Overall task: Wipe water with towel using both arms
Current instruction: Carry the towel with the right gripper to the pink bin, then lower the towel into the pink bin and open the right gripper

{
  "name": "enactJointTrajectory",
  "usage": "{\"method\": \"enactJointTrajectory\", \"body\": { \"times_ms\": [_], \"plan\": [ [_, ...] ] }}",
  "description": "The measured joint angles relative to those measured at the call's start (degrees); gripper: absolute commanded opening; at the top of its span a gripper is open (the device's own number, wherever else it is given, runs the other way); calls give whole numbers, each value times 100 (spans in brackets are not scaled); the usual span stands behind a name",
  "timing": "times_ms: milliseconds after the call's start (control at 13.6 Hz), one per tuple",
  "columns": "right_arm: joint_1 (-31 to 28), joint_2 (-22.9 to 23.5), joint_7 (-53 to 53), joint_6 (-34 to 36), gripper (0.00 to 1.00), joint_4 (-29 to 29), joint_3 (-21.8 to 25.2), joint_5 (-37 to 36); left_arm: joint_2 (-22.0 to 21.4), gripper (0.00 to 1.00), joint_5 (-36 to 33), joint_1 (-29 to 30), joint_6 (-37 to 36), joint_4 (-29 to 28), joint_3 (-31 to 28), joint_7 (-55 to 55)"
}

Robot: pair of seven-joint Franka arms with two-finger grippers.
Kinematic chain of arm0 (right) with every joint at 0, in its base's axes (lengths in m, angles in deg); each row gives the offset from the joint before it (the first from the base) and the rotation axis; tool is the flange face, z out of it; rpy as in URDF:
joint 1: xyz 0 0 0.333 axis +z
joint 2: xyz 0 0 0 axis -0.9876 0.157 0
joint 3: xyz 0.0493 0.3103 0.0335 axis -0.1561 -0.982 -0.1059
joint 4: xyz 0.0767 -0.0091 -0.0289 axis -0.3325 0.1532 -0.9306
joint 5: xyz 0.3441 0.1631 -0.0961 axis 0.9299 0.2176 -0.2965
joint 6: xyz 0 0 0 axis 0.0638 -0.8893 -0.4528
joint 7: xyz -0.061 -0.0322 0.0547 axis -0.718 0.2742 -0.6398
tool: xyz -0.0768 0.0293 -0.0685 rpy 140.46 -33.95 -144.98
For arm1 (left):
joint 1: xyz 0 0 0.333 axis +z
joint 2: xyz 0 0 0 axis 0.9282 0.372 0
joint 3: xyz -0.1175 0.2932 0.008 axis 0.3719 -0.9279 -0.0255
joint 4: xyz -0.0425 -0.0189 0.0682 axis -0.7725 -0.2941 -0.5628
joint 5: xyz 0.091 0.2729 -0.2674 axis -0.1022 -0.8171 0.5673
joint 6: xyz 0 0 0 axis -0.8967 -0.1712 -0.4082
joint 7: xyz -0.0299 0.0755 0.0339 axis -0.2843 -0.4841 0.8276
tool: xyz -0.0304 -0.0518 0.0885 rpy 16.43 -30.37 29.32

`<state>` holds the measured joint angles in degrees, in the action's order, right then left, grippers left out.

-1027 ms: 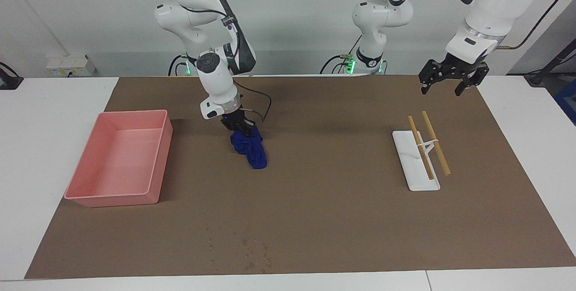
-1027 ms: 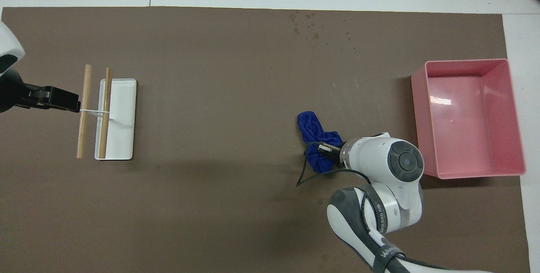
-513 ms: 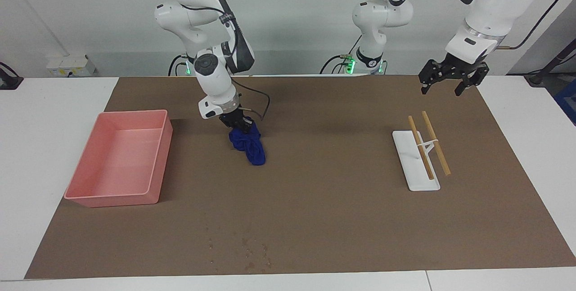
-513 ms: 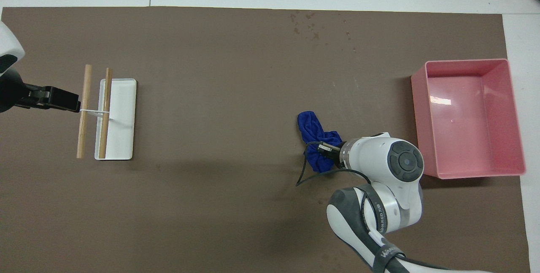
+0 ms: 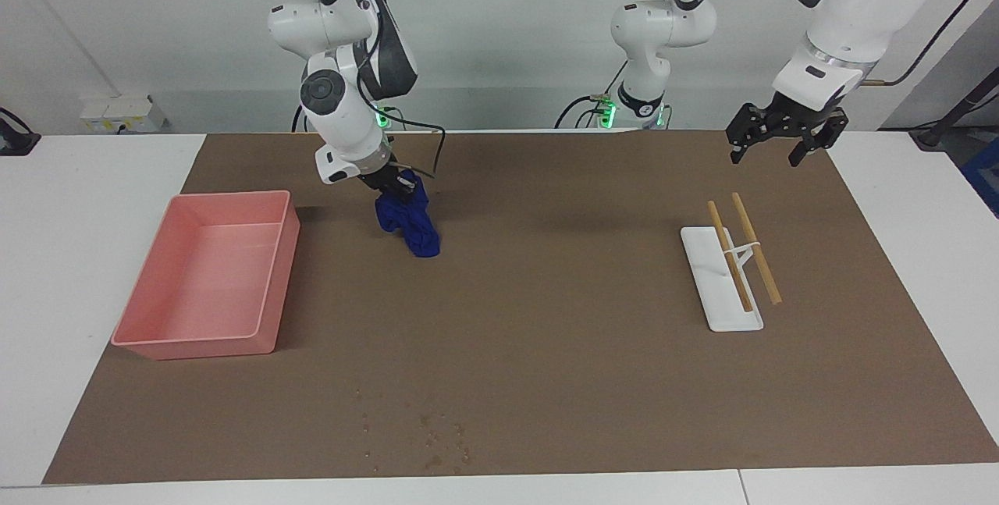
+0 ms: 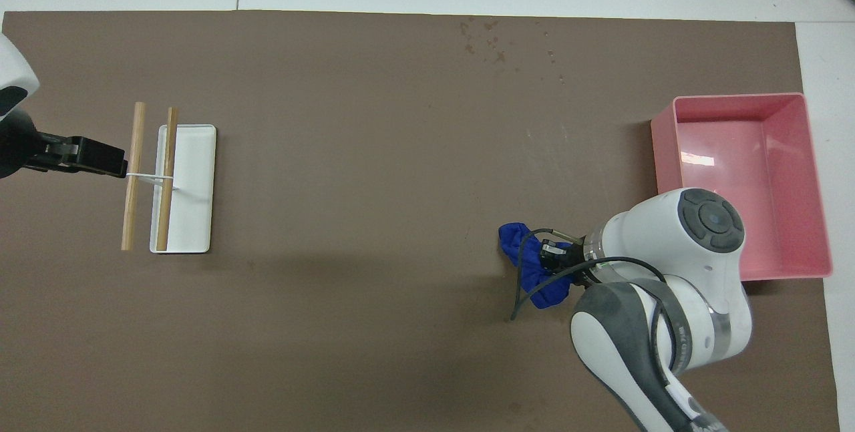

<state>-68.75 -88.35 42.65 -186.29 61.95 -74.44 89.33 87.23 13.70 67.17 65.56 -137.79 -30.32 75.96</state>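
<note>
The desk (image 5: 897,271) carried a brown mat (image 5: 546,349) on which everything lay. A pink bin (image 5: 207,279) sat toward the right arm's end, and a white tray (image 5: 706,286) with two wooden sticks (image 5: 755,247) across it sat toward the left arm's end.

We judged the step in hand to be the carrying of the towel (image 5: 406,222), a crumpled blue cloth. The right pincer (image 5: 392,186) was clamped on the towel's upper end and held it off the mat, beside the bin's end nearer the robots; the cloth hung below the pincer. The left pincer (image 5: 775,144) waited with its fingers apart in the air above the mat's edge close to the robots, near the tray.

The water (image 5: 425,435) lay as a scatter of small droplets at the mat's edge farthest from the robots, well apart from the towel. We judged that the next move called for bringing the towel over the droplets and lowering it onto them.
</note>
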Motion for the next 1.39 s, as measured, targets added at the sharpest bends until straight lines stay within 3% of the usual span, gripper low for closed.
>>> {"method": "enactJointTrajectory", "body": {
  "times_ms": [367, 660, 953, 1393],
  "plan": [
    [-787, -30, -252, 402, 0, -664, 42, -552, 0, 100, 0, 0, -1, 0, 0, 0],
    [-1874, -33, -1442, 744, 0, -1253, 67, -945, 0, 100, 0, 0, -1, 0, 0, 0],
    [-2711, 70, -2698, 573, 0, -1434, 84, -1270, 0, 100, 0, 0, -1, 0, 0, 0],
    [-3051, 1090, -3292, -364, 0, -1425, 78, -1600, 0, 100, 0, 0, -1, 0, 0, 0]
  ]
}}
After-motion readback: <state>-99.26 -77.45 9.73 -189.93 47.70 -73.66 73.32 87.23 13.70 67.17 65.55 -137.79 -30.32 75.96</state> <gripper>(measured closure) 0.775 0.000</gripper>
